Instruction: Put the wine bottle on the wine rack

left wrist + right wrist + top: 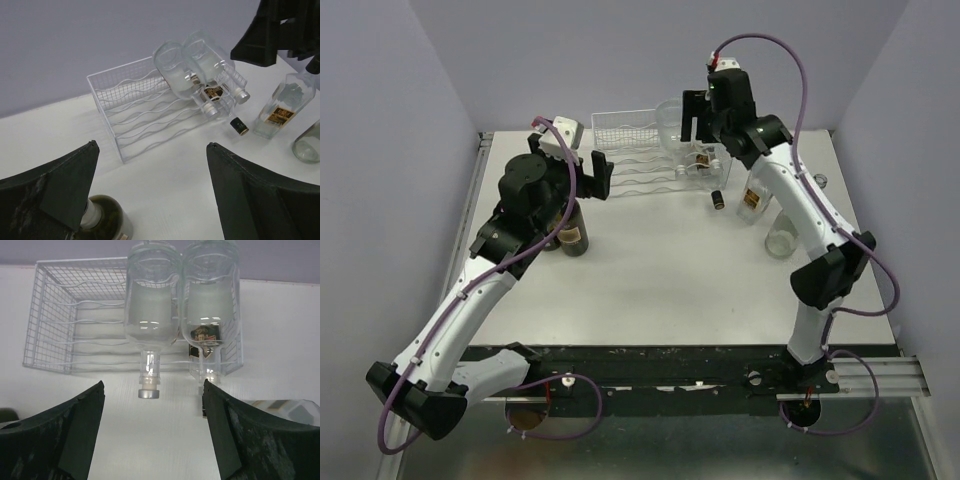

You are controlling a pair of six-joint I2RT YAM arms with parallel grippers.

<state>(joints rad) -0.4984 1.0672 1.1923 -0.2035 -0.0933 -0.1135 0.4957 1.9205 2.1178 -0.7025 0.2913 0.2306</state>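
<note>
Left gripper [151, 145], jaws apart, hung over upright dark wine bottle [107, 217] near-left of wine rack [131, 124]; right gripper [152, 384], likewise parted, faced clear bottles [152, 315] on rack's right end, kept from rolling off by its wavy wires.

You've got a white surface [660, 290]: wine rack [625, 150] at 12 o'clock, dark bottle [570, 232] upright at 9, labelled clear bottle [754, 200] at 2, plain clear bottle [781, 238] just beside it.
</note>
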